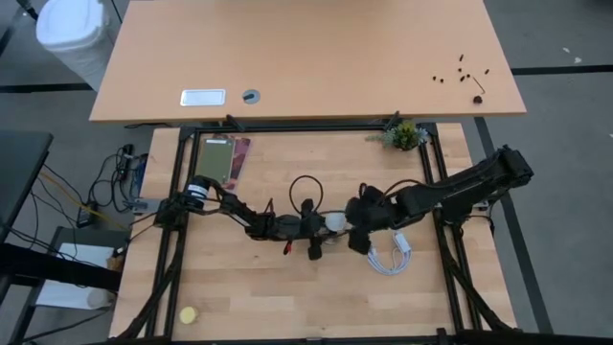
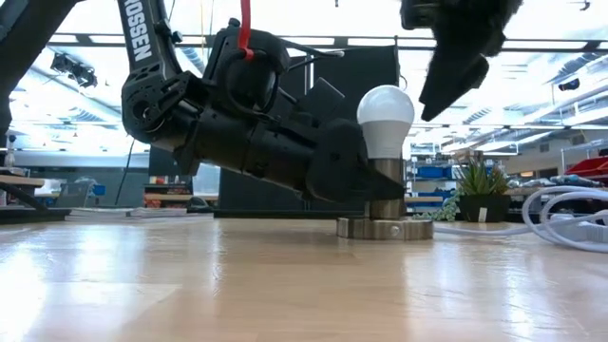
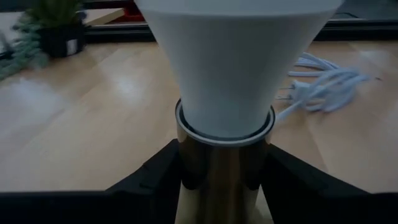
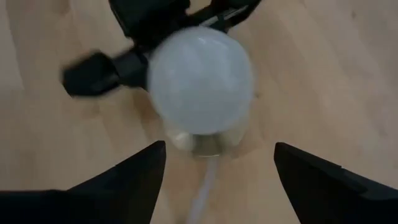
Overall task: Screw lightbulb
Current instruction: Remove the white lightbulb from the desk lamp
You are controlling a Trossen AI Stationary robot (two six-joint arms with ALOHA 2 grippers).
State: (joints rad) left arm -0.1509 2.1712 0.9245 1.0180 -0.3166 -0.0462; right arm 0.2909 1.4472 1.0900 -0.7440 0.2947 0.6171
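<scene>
White pear-shaped lightbulb (image 2: 385,117) standing upright in brass socket (image 2: 385,201) at table centre. Left gripper (image 2: 366,185) clamping socket stem. Right gripper (image 4: 214,171) hovering above bulb, fingers apart.

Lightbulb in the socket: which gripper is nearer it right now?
Left. The left gripper is clamped on the metal socket directly beneath the lightbulb. The right gripper hangs open above the bulb, apart from it.
</scene>
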